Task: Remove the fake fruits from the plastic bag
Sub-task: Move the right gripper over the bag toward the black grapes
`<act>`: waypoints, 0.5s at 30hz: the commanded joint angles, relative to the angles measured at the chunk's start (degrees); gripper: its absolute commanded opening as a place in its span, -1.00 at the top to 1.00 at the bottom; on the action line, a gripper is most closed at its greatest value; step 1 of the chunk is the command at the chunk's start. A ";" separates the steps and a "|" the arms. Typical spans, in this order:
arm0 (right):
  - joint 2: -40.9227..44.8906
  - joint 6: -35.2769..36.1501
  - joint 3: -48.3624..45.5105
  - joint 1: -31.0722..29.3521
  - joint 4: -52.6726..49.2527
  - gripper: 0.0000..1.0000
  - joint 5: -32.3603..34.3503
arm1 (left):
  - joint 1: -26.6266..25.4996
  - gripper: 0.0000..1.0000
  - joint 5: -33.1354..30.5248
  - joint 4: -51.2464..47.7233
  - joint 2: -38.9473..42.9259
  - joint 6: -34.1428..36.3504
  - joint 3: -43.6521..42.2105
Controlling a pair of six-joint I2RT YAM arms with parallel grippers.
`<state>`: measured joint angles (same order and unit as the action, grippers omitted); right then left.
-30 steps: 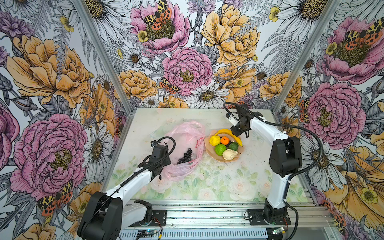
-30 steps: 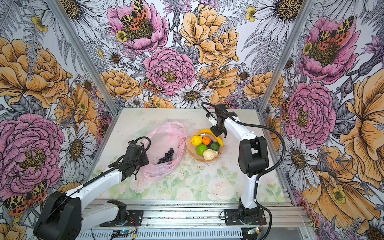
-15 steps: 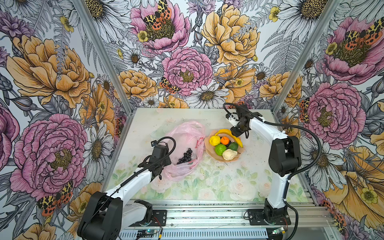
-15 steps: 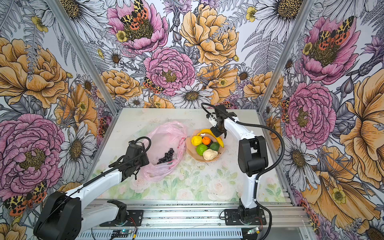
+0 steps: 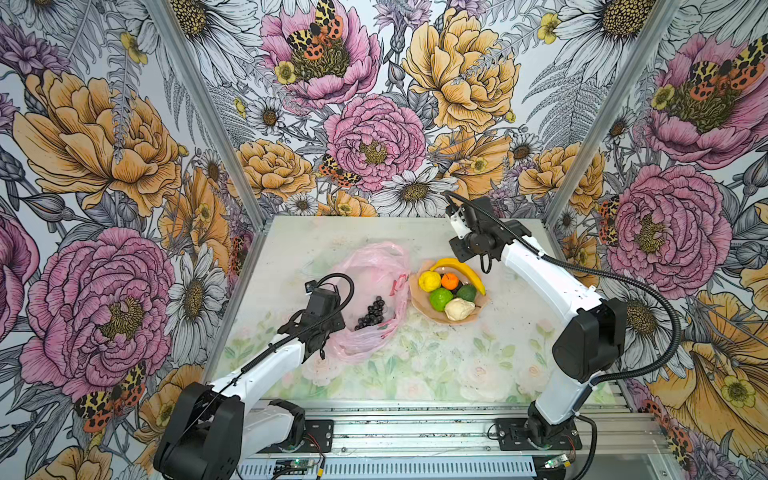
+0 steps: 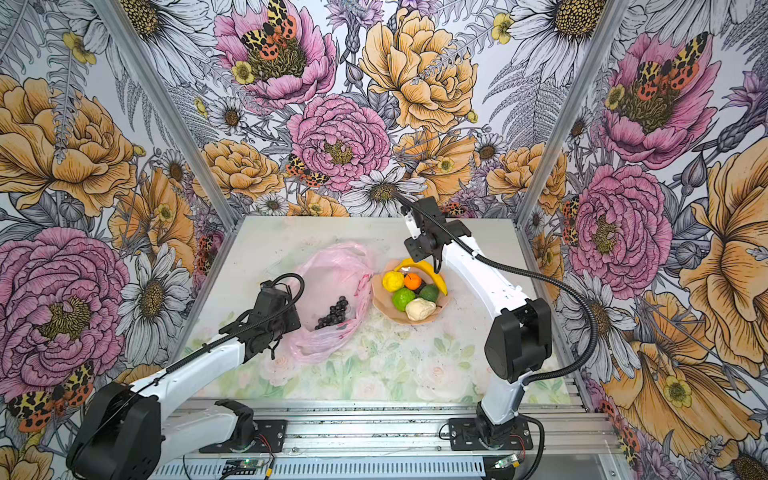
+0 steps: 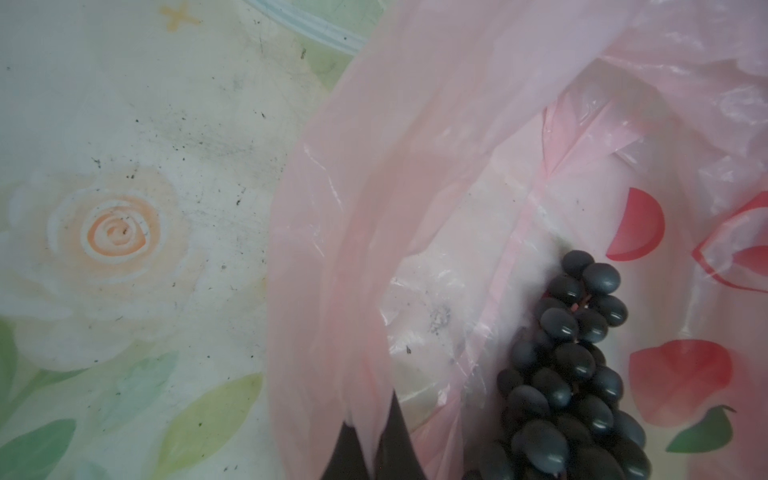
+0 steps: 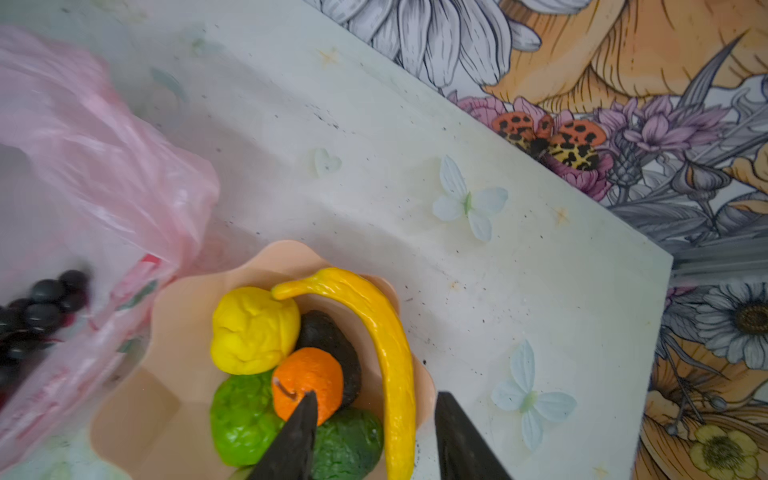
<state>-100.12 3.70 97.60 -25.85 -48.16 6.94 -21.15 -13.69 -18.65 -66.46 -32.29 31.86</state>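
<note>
The pink plastic bag (image 5: pixel 376 266) (image 6: pixel 336 266) lies crumpled left of centre with its mouth open. Inside it rests the dark grape bunch (image 5: pixel 371 313) (image 6: pixel 332 312) (image 7: pixel 573 374) (image 8: pixel 37 316). My left gripper (image 7: pixel 370 411) is shut on a fold of the bag's near rim. The other fake fruits sit together in a bowl: banana (image 5: pixel 461 269) (image 8: pixel 386 340), lemon (image 5: pixel 429 281), orange (image 5: pixel 449 281), lime (image 5: pixel 440 299), avocado (image 5: pixel 466 293) and a cream lumpy piece (image 5: pixel 459 309). My right gripper (image 8: pixel 376 395) hangs open over the banana at the bowl's far right rim, holding nothing.
The fruits lie in a peach petal-edged bowl (image 5: pixel 420 309) (image 6: pixel 384 311) (image 8: pixel 166 374) that touches the bag's right side. Floral walls close in the table on the left, back and right. A metal rail (image 5: pixel 415 419) runs along the front edge.
Only the right arm differs clearly. The right wrist has risen clearly and shifted a little over the bowl. The left arm, the bag and the grapes have stayed put.
</note>
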 commanded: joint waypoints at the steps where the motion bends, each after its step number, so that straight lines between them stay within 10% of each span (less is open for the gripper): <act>1: -0.58 -11.16 0.58 -7.38 -0.05 0.03 1.59 | -1.34 0.96 1.06 -4.57 -0.82 -5.32 1.91; 15: -9.57 -27.22 -4.03 -32.26 4.80 -0.14 3.06 | -3.13 -0.50 13.67 -16.60 3.38 -19.08 3.51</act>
<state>-109.86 -18.85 95.59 -57.74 -45.78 8.19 -22.85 -4.16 -32.71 -65.19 -46.76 35.24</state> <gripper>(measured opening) 0.564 0.742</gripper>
